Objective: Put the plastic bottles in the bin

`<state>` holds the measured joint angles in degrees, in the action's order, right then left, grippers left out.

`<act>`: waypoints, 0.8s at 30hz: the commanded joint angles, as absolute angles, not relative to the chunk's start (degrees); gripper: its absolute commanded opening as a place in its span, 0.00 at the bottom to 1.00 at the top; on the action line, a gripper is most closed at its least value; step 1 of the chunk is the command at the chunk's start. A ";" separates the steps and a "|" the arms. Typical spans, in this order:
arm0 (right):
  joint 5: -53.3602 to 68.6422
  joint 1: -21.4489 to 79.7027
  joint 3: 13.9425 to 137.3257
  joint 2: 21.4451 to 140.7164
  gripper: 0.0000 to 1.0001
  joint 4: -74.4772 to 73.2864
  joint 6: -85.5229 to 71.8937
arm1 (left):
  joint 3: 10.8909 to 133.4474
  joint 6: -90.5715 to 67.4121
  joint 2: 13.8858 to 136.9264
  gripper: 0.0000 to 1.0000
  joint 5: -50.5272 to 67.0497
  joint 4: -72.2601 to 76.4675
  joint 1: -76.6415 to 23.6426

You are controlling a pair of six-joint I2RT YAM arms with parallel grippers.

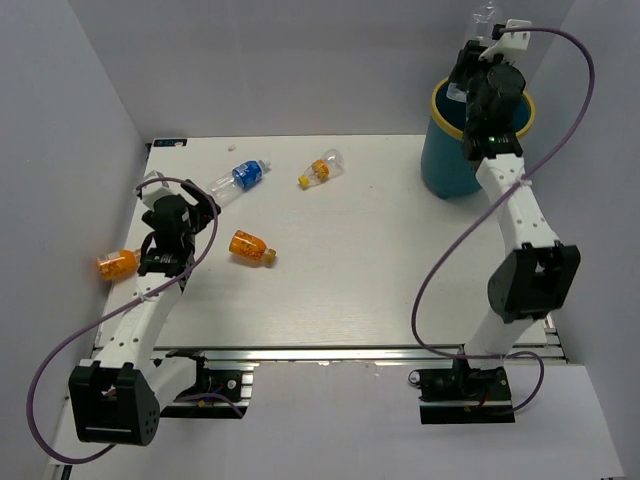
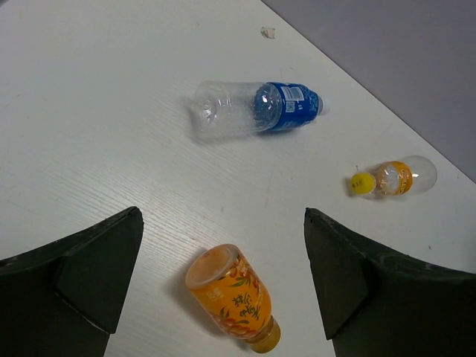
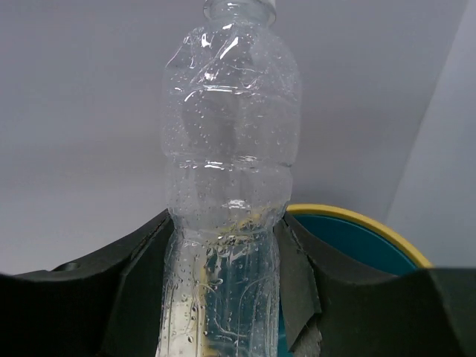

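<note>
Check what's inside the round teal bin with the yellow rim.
The round teal bin shows only a strip of inner wall, with no bottle there. The right gripper and its plain clear plastic bottle cover the rest, bottom included.

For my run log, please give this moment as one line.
right gripper: shut on clear bottle, over bin | left gripper: open, above orange bottle | four bottles lying on table

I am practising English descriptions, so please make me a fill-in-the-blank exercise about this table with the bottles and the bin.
The right fingers grip the clear bottle near the bin, whose rim is ____.
The left fingers are ____ and hold nothing.
The bottle lying below the left fingers is ____ in colour.
Missing words: yellow; open; orange.
</note>
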<state>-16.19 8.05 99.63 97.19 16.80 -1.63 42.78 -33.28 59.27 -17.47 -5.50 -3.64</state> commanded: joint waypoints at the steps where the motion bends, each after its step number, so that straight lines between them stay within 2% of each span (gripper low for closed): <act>1: -18.27 4.84 104.84 103.96 0.51 17.41 3.60 | 43.24 -33.66 59.15 0.98 -14.86 -3.61 -3.60; 6: -23.54 2.03 113.80 112.84 0.61 12.76 4.93 | 43.33 -33.75 60.29 0.98 -13.36 -2.90 -3.52; 7: -24.69 1.59 117.65 113.98 0.67 8.22 2.66 | 43.42 -33.75 60.47 0.98 -13.53 -2.99 -3.60; 8: -25.57 1.41 118.90 115.13 0.79 6.52 2.03 | 43.59 -33.75 60.64 0.98 -13.71 -3.08 -3.60; 10: -26.02 1.41 117.44 114.70 0.89 6.58 1.67 | 43.86 -33.58 61.17 0.98 -14.24 -3.43 -3.52; 13: -24.35 1.41 112.78 111.54 0.89 9.39 1.23 | 44.03 -33.57 61.44 0.98 -14.76 -3.69 -3.60; 19: -19.34 1.41 111.71 107.23 0.89 6.51 0.97 | 43.86 -34.01 61.61 0.98 -14.77 -3.86 -3.60; 24: -5.41 1.84 107.86 101.61 0.89 2.64 1.06 | 44.74 -34.80 61.87 0.98 -15.03 -5.27 -3.60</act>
